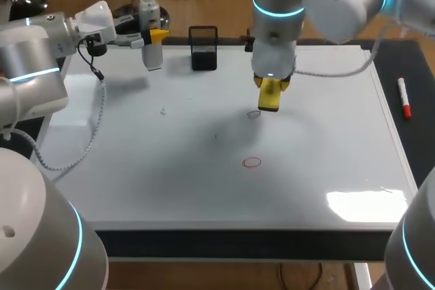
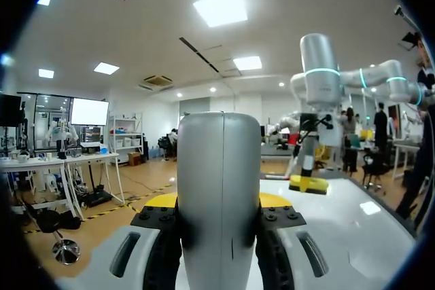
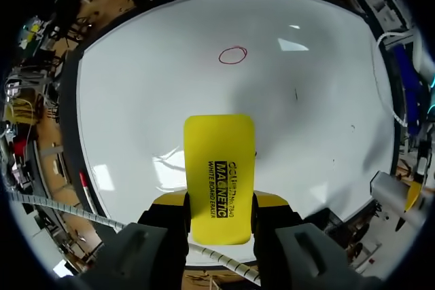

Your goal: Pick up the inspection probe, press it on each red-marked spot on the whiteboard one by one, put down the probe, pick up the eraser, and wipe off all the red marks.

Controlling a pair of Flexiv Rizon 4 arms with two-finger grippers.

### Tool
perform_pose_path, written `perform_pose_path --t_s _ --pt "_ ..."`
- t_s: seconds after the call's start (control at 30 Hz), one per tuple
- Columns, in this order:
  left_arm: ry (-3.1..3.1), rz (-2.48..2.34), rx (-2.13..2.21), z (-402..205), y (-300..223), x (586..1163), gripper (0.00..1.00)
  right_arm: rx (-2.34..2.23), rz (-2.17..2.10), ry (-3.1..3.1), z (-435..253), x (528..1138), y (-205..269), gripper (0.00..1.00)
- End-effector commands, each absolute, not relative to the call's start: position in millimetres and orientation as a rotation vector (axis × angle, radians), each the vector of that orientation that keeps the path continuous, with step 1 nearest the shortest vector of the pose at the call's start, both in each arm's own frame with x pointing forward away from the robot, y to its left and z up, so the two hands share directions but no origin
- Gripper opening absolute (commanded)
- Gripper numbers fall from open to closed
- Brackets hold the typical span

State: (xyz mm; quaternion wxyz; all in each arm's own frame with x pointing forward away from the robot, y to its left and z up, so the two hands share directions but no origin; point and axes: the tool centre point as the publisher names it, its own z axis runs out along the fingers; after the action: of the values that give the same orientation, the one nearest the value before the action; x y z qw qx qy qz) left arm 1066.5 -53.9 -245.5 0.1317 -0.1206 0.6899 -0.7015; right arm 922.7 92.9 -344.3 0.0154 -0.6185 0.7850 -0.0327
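One red circle shows on the whiteboard in the head view, with the yellow eraser over the whiteboard's middle. Left wrist view: the left gripper is clamped on the inspection probe at the whiteboard's far left corner. Right wrist view: the right gripper is clamped on the eraser.

This looks like a robotics lab, set up as a test bench. Two grey robot arms with glowing cyan rings, the left arm and the right arm, stand over a whiteboard laid flat on a black table. The left gripper clamps a silver inspection probe, and the right gripper grips a yellow eraser. A red circle is drawn on the board. A red marker lies beside it, and a black box, perhaps a mesh holder, stands at the far edge.
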Motion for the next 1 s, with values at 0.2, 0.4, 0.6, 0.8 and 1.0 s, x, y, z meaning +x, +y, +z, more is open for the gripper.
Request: perform_pose_path --t_s 0.2,0.4,0.6,0.8,1.0 --pt "1.999 -2.036 -0.351 -245 -55 1066 0.0 -2.01 -0.035 2.352 -363 908 121 0.0" --pt "1.999 -2.036 -0.351 -245 -55 1066 0.0 -2.067 0.0 2.306 -379 903 135 0.0" --pt "1.999 -2.036 -0.351 -245 -55 1066 0.0 -2.119 0.002 2.265 -392 905 143 0.0" --pt "1.999 -2.036 -0.351 -245 -55 1066 0.0 -2.145 0.01 2.245 -401 909 153 0.0" --pt "1.999 -2.036 -0.351 -245 -55 1066 0.0 -2.155 0.015 2.241 -409 910 158 0.0"
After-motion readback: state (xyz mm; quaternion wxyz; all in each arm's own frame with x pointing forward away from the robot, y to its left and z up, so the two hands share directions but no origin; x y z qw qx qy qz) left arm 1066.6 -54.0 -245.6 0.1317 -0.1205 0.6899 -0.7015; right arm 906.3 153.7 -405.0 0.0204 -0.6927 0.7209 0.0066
